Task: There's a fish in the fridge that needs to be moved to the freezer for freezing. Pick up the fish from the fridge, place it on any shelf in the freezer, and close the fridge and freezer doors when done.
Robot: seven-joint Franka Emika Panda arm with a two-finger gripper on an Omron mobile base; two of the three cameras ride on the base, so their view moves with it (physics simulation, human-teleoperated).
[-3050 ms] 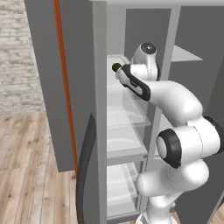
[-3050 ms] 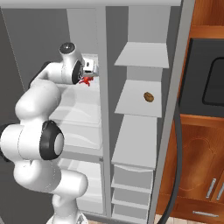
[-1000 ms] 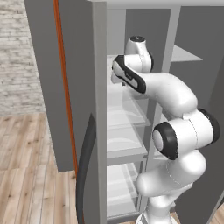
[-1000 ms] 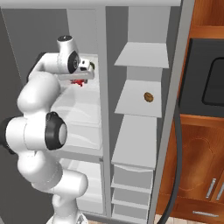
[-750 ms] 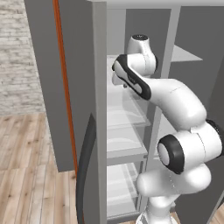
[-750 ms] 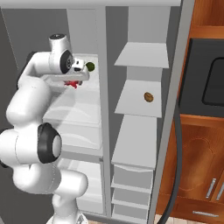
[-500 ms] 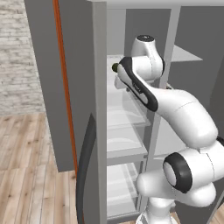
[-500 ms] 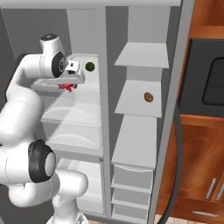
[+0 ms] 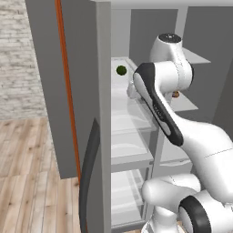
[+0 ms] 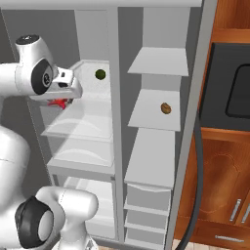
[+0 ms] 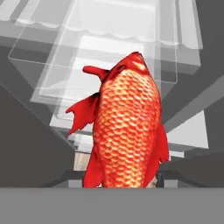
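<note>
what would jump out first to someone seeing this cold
The red-orange fish looms large in the hand view, gripped between the gripper fingers, off the fridge's glass shelves. A dark green ball sits on the top glass shelf, and a small brown item lies on a freezer shelf.

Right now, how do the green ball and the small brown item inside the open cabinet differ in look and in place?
The green ball is dark green and lies on a clear glass shelf in the wider fridge section. The brown item is brown and lies on an opaque grey shelf in the narrower freezer section. The green ball sits one level higher than the brown item. Both are small, round, and rest loose on their shelves.
</note>
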